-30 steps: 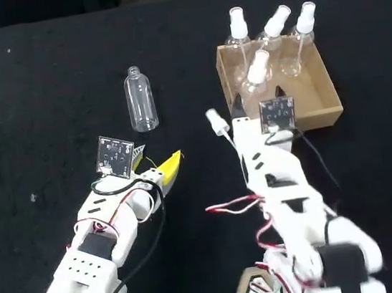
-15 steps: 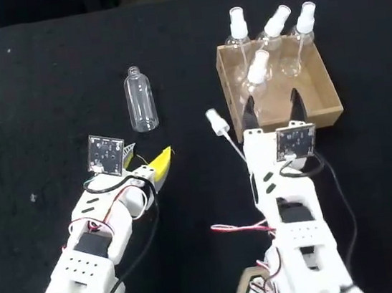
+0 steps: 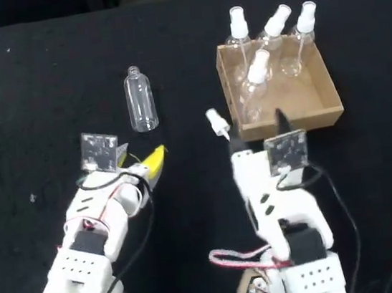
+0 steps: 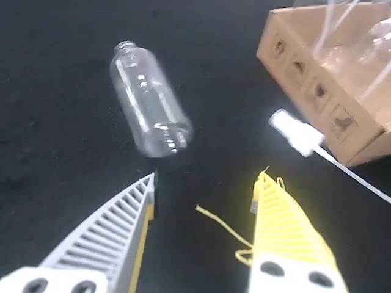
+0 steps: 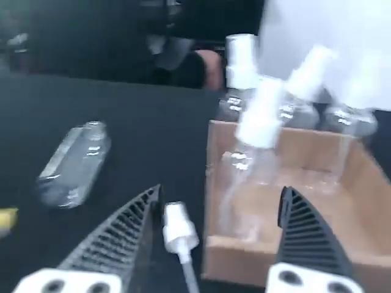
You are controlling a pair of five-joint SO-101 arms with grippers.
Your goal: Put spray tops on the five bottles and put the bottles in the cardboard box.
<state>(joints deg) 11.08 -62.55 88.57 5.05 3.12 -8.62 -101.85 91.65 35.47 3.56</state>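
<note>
L claw (image 4: 206, 180) is partly open & holds nothing. The bare bottle (image 4: 149, 101) lies on the desk (image 3: 28, 82) just ahead of its tips. R claw (image 5: 221, 192) is partly open too, empty. The loose spray top (image 5: 177, 229) lies close by one of its tips; the cardboard box (image 5: 244, 262) w/ 4 topped bottles (image 5: 263, 122) sits right in front of it.
</note>
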